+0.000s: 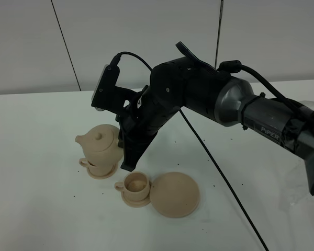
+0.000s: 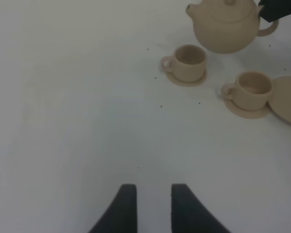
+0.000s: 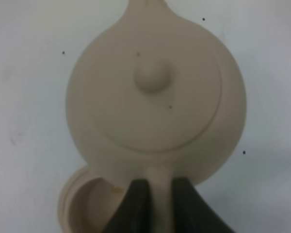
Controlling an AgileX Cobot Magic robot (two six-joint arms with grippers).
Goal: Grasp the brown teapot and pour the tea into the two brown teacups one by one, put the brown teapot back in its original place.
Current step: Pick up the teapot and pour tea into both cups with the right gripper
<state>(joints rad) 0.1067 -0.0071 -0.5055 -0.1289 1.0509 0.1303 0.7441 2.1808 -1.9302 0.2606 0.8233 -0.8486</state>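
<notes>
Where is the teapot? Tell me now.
Left of centre in the exterior high view, the teapot hangs just over the left cup, away from the big saucer.

Glossy black right arm (image 1: 199,94), silver-grey collar (image 1: 233,104) (white "PiPER" lettering (image 1: 271,129)), black cable (image 1: 259,77), seemingly matte dark right gripper (image 3: 160,182).

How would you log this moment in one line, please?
right gripper shut on teapot handle | teapot held upright, partly over cup | left gripper open, empty
</notes>
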